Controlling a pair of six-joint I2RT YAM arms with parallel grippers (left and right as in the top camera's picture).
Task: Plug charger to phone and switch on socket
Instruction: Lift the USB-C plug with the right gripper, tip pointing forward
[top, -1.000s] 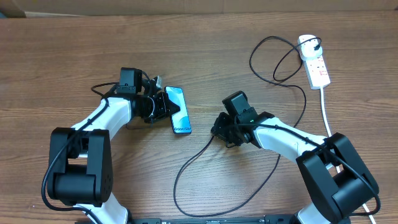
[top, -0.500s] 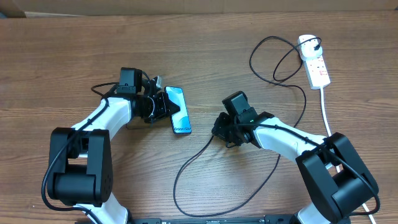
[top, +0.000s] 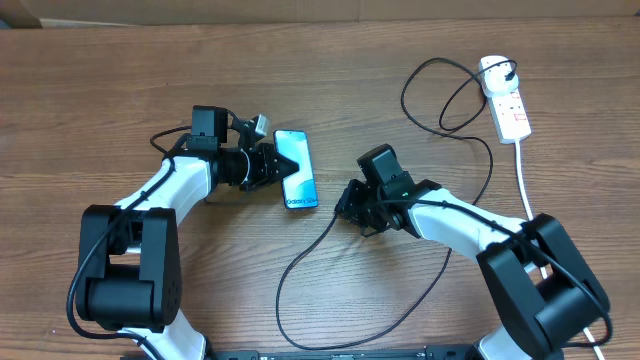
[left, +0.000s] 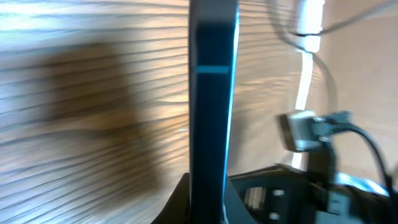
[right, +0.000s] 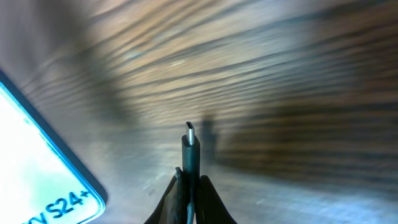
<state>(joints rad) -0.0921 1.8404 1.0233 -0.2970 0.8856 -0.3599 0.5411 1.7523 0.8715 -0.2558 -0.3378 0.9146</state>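
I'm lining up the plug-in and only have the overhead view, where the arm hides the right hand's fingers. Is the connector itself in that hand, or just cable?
Observer: It's the connector. In the right wrist view the charger connector sticks out between the shut fingers of the right hand, with its metal tip bare.
Operator: How is the phone sitting in the left hand?
Observer: The left wrist view shows the phone edge-on, clamped in the left hand.
Operator: Is the tip touching the phone yet?
Observer: No. In the right wrist view the phone's lettered end lies to the tip's left, with bare table between them.
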